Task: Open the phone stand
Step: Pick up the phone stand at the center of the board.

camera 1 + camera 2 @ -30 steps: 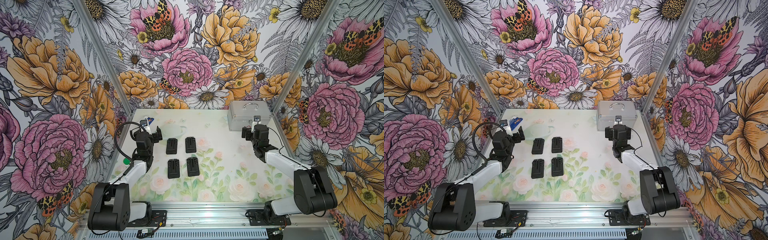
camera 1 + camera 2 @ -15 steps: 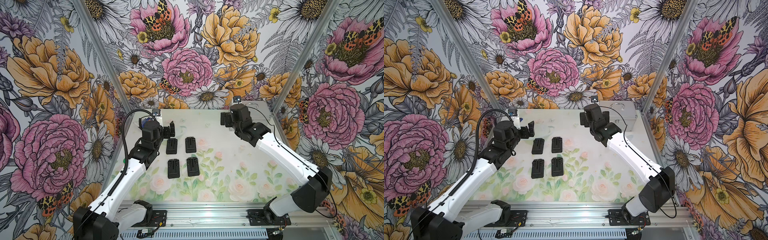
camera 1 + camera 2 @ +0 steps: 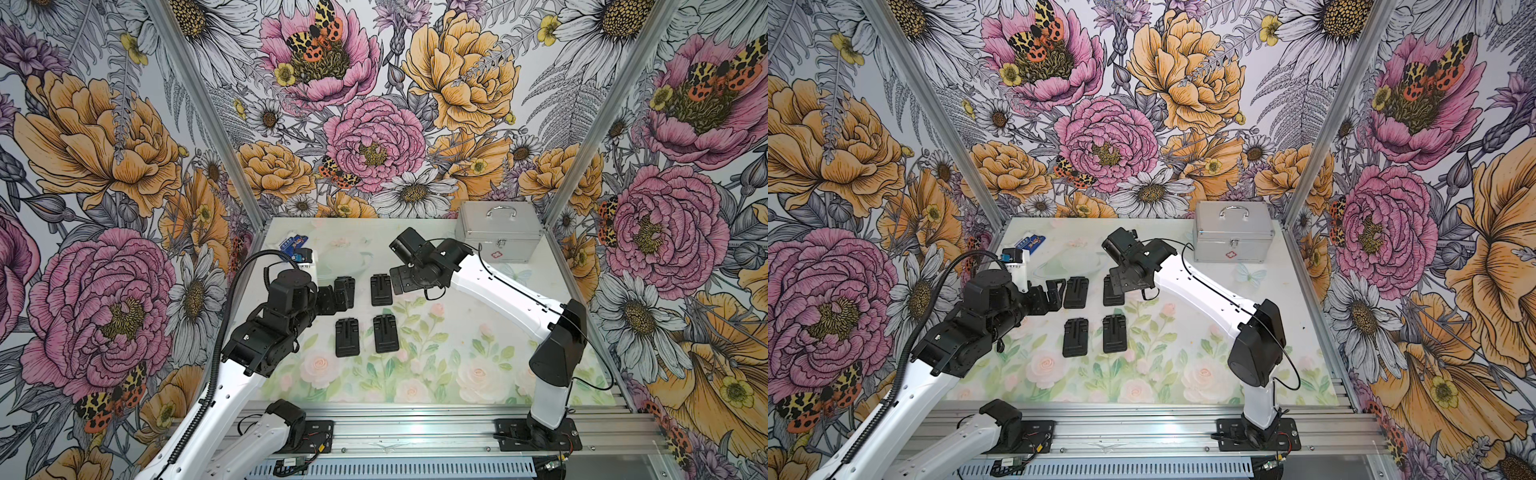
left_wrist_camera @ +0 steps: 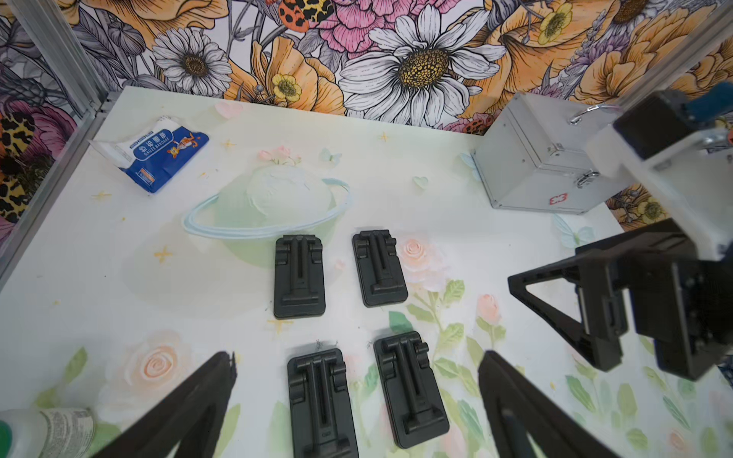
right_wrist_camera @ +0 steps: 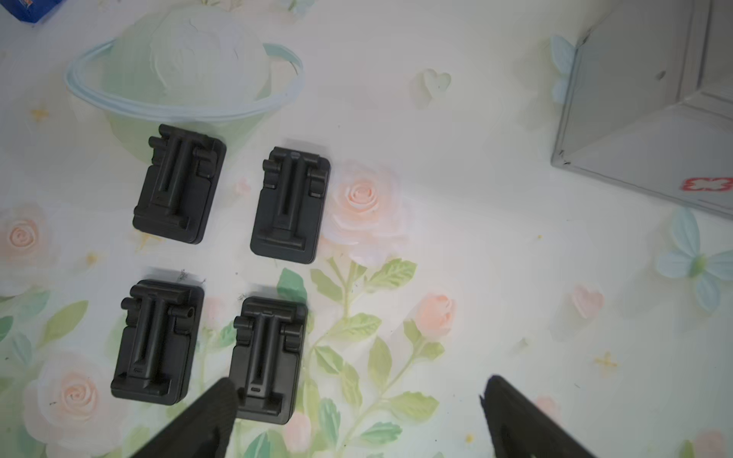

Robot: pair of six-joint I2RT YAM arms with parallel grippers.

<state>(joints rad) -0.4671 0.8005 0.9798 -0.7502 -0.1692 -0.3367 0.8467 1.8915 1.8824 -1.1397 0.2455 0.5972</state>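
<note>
Floral wallpapered walls (image 3: 374, 137) enclose a pastel rose-printed tabletop (image 3: 457, 365) between aluminium posts (image 3: 207, 104).

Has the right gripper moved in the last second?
Yes. In a top view the right gripper has swung away from the silver case toward a phone stand.

A blue-and-white packet (image 4: 154, 152) lying on the bench (image 4: 436, 190) is showing "GAUZE BANDAGE" beneath Chinese characters too small to read. The silver case (image 4: 531, 158) is bearing a red cross sign (image 4: 558, 199). A bottle label (image 4: 65, 430) is showing illegible print.
</note>
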